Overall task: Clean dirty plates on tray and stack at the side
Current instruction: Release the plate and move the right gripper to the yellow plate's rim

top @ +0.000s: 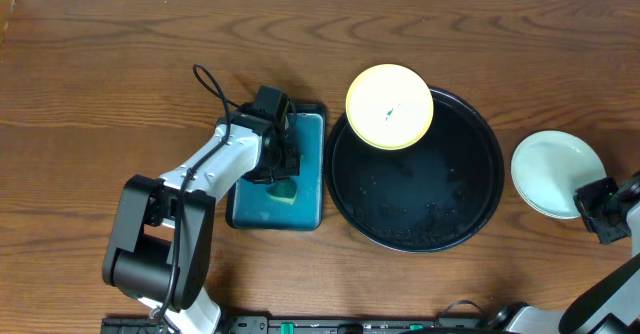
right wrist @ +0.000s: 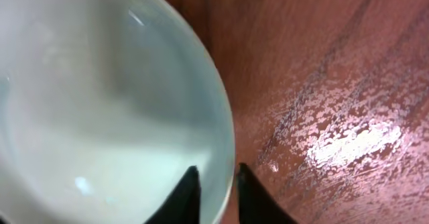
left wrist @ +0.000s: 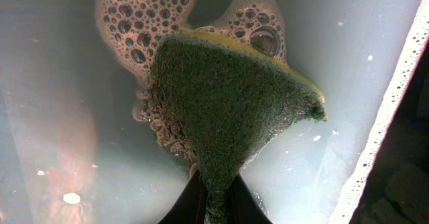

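The pale yellow plate [top: 389,106] rests on the upper-left rim of the round black tray [top: 470,209], with a small smear at its centre. A pale mint-white plate [top: 555,164] lies on the table to the right of the tray; it also fills the right wrist view [right wrist: 100,110]. My right gripper [top: 597,206] [right wrist: 218,184] is slightly open over its near rim, one finger inside and one outside. My left gripper [top: 283,169] [left wrist: 216,200] is shut on a green-and-yellow sponge [left wrist: 228,103], held down in soapy water. A third plate is not seen apart.
A rectangular teal tray [top: 305,124] of soapy water stands left of the black tray, with foam [left wrist: 144,23] around the sponge. The black tray's floor is wet and speckled. A black cable [top: 212,86] loops behind the left arm.
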You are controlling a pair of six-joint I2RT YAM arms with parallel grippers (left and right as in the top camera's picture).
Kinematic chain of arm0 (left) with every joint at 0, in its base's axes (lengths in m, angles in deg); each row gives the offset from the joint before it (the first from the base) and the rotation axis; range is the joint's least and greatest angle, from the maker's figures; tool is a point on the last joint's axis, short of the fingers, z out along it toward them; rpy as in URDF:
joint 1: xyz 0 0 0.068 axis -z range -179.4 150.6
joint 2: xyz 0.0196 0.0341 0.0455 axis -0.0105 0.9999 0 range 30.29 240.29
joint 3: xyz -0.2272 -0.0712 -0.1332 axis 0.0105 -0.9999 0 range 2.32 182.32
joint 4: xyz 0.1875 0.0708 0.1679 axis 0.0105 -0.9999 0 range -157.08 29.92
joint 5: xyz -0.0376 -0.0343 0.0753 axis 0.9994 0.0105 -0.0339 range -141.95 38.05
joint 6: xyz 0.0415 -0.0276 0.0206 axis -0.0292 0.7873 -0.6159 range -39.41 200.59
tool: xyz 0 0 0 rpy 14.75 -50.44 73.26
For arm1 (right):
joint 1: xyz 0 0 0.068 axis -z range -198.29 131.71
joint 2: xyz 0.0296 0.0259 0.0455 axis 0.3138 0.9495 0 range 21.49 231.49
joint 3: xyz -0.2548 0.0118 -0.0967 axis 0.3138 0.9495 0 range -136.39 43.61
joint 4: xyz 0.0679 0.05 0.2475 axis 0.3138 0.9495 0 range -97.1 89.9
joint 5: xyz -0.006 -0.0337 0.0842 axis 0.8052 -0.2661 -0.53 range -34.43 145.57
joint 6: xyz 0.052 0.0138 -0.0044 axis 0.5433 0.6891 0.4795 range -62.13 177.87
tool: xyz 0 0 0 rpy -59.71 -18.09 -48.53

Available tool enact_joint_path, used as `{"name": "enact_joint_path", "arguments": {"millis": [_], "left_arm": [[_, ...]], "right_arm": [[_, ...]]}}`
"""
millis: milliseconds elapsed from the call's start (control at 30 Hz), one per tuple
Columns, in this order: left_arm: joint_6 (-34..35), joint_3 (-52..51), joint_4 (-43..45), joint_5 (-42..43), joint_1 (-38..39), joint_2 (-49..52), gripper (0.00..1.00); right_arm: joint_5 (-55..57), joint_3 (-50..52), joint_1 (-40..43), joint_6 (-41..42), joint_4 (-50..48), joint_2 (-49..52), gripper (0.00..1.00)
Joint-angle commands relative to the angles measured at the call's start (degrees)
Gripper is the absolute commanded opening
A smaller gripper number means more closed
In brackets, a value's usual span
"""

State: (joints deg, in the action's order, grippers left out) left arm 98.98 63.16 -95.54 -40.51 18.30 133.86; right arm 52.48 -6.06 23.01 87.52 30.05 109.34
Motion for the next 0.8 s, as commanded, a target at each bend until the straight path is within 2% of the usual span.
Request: {"name": "enact_joint_path", "arguments": {"millis": [0,67,233,433,667,767], "left_arm": [[0.37,-1.55,-0.48,-1.81,-0.09,3.72,0.08],[0.37,-1.55,-0.48,-1.81,-0.09,3.72,0.08],[0.37,-1.55,-0.48,-1.81,-0.09,3.72,0.08],[0.37,-1.55,-0.48,-1.81,-0.09,3.72,0.08],[0.37,-1.55,-0.48,-1.79,-0.09,3.72,0.08],[0.37,-1.55,-0.5,-1.79,-0.09,3.72,0.08]], "right_arm": [[-0.11,-0.94,0.39,-0.15,-0.44,0.26,0.29],[-0.13,-0.94,0.39,-0.15,-0.57,0.26,0.37],[-0.74,-0.94,0.24,-0.15,-0.48,0.26,0.44],[-9.73,-0.94,-0.87,-4.74,-1.05,0.26,0.52],[-23.02,-1.05,-6.1,-12.07,-3.56,0.26,0.49],[-23.98,-2.03,-10.05,-14.45,-2.97,0.24,0.48]]}}
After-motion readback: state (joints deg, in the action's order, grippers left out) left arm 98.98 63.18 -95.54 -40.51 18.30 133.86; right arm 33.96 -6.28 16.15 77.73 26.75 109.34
